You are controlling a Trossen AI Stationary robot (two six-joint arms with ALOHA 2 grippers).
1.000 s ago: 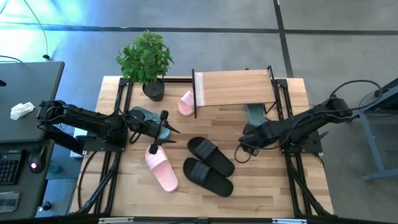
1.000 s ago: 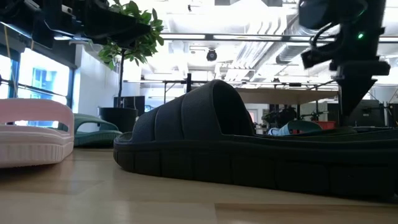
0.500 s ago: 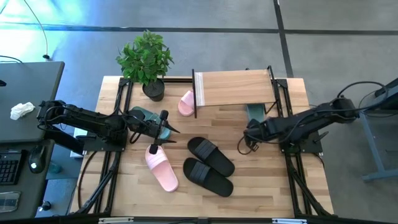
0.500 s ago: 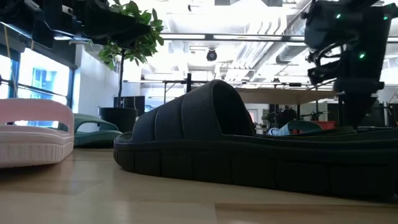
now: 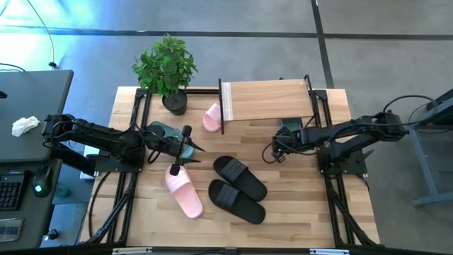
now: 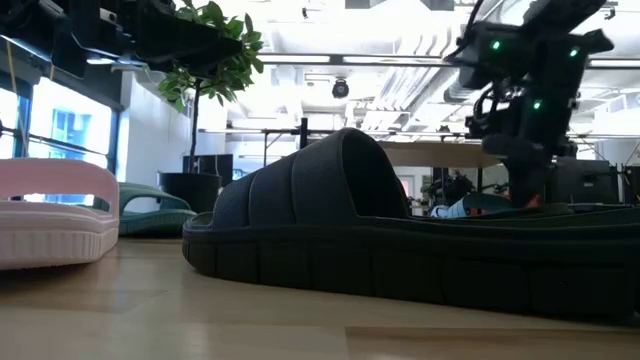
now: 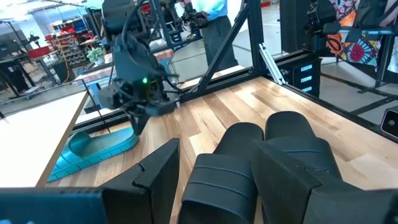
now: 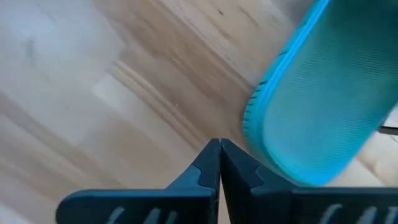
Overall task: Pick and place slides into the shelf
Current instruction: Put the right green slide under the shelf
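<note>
Now the right claw [image 5: 277,150] is clenched on nothing, its fingers [image 8: 219,163] pressed together just beside the heel of a teal slide [image 8: 323,93] that lies flat under the shelf [image 5: 267,100]; its arm reaches in low from the right edge. The left claw [image 5: 185,147] hangs released, fingers [image 7: 158,180] spread, above the left half of the surface [image 5: 297,205], stretched out level from its own side. Behind it sits the second teal slide [image 5: 164,132]. One pink slide [image 5: 184,190] lies just below that claw, another [image 5: 211,117] leans at the shelf's left leg. Two black slides [image 5: 238,188] lie side by side mid-surface. A potted plant [image 5: 167,69] stands at the far left corner.
</note>
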